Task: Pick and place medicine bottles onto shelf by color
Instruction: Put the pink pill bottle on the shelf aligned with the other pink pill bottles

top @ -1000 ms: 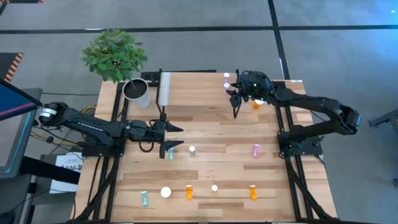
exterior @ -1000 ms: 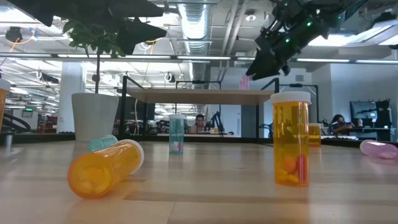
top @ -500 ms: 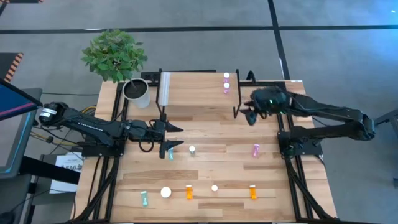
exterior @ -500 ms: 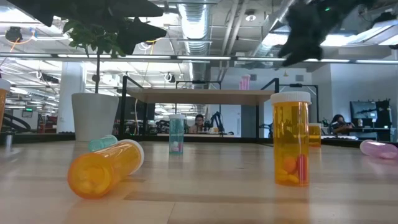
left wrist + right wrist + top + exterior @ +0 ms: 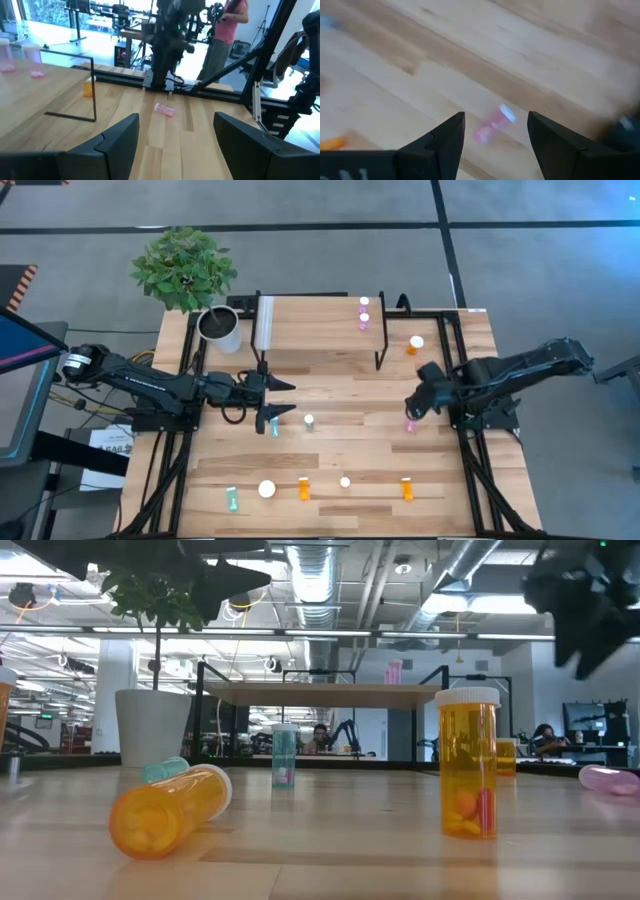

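Note:
Two pink medicine bottles (image 5: pixel 364 311) stand at the right end of the shelf (image 5: pixel 320 330). A third pink bottle (image 5: pixel 410 421) lies on its side on the table at the right. My right gripper (image 5: pixel 413 406) hangs open above it, pointing steeply down; in the right wrist view the bottle (image 5: pixel 492 124) shows between the fingers, apart from them. My left gripper (image 5: pixel 284 400) waits open and level at mid-left, beside a lying teal bottle (image 5: pixel 275 428). An orange bottle (image 5: pixel 415 343) stands right of the shelf.
Near the front edge stand or lie a teal bottle (image 5: pixel 232 498), two orange bottles (image 5: pixel 304 488) (image 5: pixel 406 488) and white-capped ones (image 5: pixel 267 489). Another white cap (image 5: pixel 309 421) is at mid-table. A white plant pot (image 5: pixel 220 328) stands left of the shelf. People show in the room beyond.
My right gripper has swung from the shelf's right end toward the table's near and right edges, to above the lying pink bottle. It has rolled and tipped to point steeply down. Its fingers have stayed open.

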### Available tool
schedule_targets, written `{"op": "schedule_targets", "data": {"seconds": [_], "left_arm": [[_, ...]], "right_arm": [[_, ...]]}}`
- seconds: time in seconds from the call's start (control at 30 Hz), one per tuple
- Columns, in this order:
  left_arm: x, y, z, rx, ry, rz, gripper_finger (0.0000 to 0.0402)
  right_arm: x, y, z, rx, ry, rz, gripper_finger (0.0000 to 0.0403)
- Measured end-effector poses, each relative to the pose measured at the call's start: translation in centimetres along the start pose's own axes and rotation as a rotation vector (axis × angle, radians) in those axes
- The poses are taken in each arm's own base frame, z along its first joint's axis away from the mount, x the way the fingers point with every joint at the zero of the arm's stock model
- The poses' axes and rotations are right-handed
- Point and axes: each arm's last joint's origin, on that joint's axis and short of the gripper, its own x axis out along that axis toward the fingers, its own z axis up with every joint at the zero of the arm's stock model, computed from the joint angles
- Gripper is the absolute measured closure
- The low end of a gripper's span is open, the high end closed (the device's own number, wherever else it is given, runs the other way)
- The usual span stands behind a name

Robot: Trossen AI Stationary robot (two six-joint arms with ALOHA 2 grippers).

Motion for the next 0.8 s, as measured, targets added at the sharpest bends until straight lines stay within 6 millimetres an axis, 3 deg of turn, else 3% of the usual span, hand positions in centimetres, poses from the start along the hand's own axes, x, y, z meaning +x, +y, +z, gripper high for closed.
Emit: {"op": "schedule_targets", "data": {"seconds": [0.2, 0.43, 0.6, 0.8], "left_arm": [[0.0, -0.1, 0.1, 0.0, -0.009, -0.019, 0.0157], [0.0, -0.1, 0.1, 0.0, -0.012, -0.022, 0.0157], [0.0, -0.1, 0.1, 0.0, -0.013, -0.023, 0.0157], [0.0, -0.1, 0.1, -0.001, -0.012, -0.022, 0.0157]], "right_arm": [[1.4, 0.5, -1.5, 0.063, 0.047, -0.04, 0.0163], [6.2, -1.4, -3.0, 0.139, 0.125, -0.016, 0.0163], [7.7, -2.6, -3.1, 0.228, 0.112, -0.017, 0.0163], [9.1, -2.7, -2.8, 0.29, 0.101, 0.062, 0.0163]]}}
